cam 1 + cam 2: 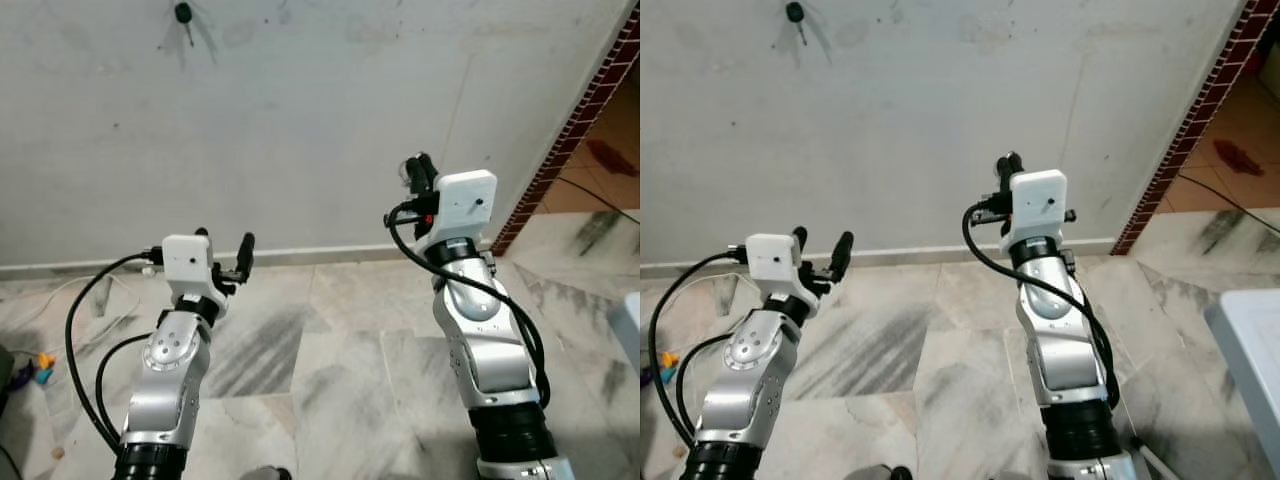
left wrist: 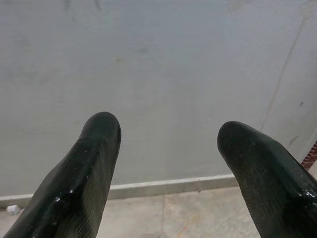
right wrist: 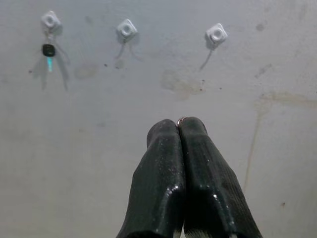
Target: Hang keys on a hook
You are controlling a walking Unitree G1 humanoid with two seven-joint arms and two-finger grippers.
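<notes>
A black-headed key (image 1: 183,14) hangs on the leftmost of three white hooks (image 3: 49,20) high on the grey wall. In the right wrist view it shows as the key (image 3: 48,50) under that hook; the middle hook (image 3: 127,29) and the right hook (image 3: 216,33) are bare. My right gripper (image 1: 419,168) is raised toward the wall, below and between the middle and right hooks, fingers (image 3: 163,163) pressed shut. A tiny metallic glint sits at their tips; I cannot tell what it is. My left gripper (image 1: 225,248) is lower, open and holding nothing, its fingers (image 2: 94,148) pointing at bare wall.
A brick-edged doorway (image 1: 580,120) opens at the right onto an orange floor. A pale skirting (image 1: 300,255) runs along the wall's foot above the marble floor (image 1: 330,360). Small coloured items (image 1: 42,368) lie at the far left, and a white object's edge (image 1: 1250,350) stands at the right.
</notes>
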